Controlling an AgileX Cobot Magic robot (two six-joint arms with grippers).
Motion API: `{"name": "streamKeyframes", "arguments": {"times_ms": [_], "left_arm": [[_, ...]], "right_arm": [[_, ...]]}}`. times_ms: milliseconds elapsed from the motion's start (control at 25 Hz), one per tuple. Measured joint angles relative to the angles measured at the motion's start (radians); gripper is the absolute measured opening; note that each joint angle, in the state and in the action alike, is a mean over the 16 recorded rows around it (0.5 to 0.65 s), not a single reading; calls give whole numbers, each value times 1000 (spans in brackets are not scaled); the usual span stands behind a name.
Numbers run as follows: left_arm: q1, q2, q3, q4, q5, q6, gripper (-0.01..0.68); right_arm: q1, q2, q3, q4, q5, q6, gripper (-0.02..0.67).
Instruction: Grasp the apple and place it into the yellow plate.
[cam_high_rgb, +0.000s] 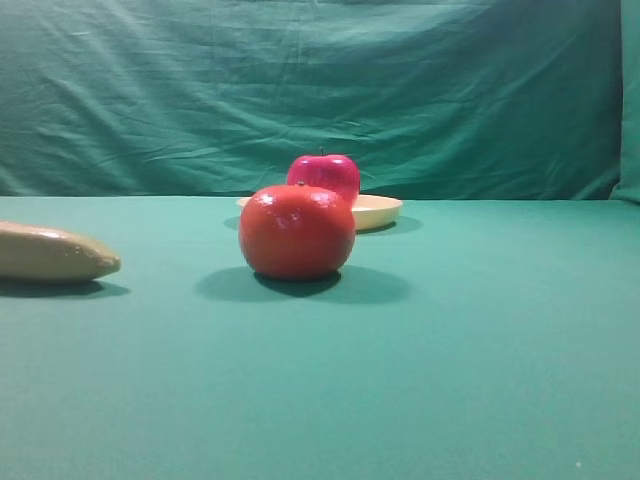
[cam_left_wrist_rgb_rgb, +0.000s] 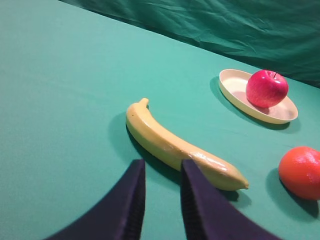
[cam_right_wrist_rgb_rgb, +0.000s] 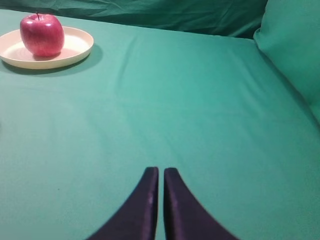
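On green cloth (cam_high_rgb: 480, 350), one apple (cam_right_wrist_rgb_rgb: 42, 34) in one yellow plate (cam_right_wrist_rgb_rgb: 75, 52), one tomato (cam_high_rgb: 296, 231), one banana (cam_left_wrist_rgb_rgb: 180, 147), left jaws narrowly apart, right jaws closed empty.

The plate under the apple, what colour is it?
Pale cream-yellow; the plate shows best in the right wrist view.
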Motion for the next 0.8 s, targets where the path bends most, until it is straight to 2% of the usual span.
{"name": "streamKeyframes", "arguments": {"times_ms": [800], "left_arm": [[0, 0, 0, 0, 0, 0, 157]], "right_arm": [[0, 0, 2, 6, -2, -3, 0]]}}
